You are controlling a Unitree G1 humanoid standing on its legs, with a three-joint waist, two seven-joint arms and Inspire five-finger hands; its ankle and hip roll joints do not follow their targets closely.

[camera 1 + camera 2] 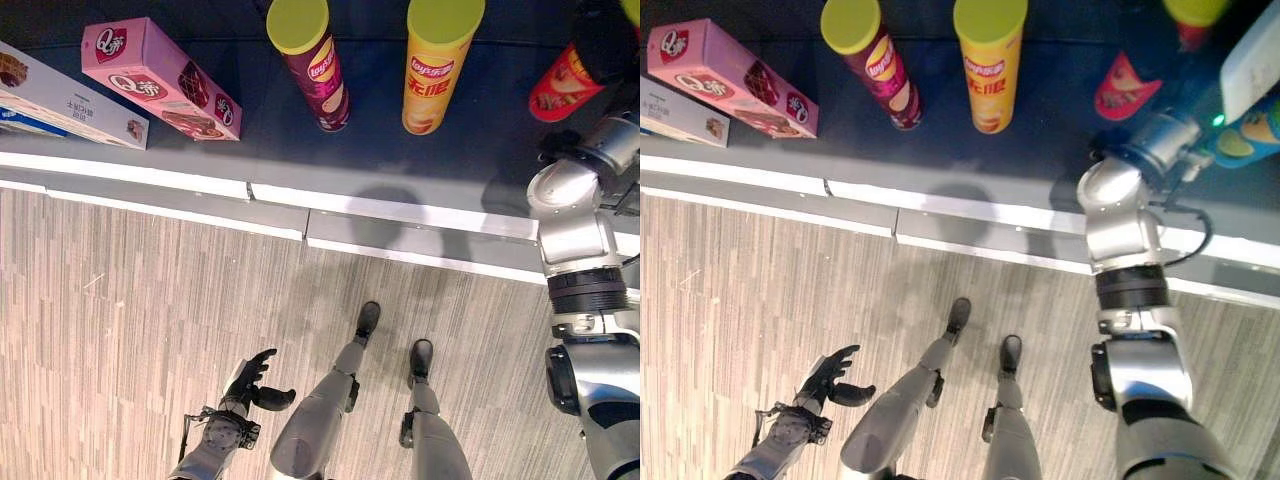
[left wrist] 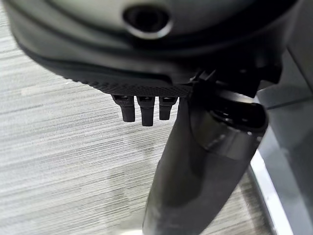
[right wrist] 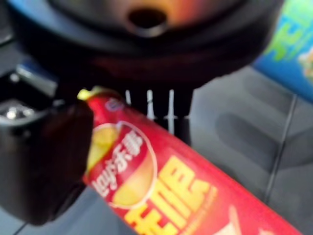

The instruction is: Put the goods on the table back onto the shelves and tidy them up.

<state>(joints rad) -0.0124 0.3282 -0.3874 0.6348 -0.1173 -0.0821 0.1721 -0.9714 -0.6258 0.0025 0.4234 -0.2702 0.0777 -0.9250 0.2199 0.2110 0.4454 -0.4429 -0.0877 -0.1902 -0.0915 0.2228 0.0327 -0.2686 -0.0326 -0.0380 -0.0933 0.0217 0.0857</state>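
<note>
Right robot hand is gripping a red can over the shelf.
Nearest, the left robot hand is hanging low over the floor, fingers spread and holding nothing. Farther out, the red can is held upright in the right robot hand, thumb and fingers curled round it, above the dark shelf. Beyond, a yellow can and a maroon can are standing upright, with a pink box farther left.

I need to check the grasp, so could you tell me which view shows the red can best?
The right wrist view: the red can shows close, under the right hand. The eye views show its lower part beyond the arm.
</note>
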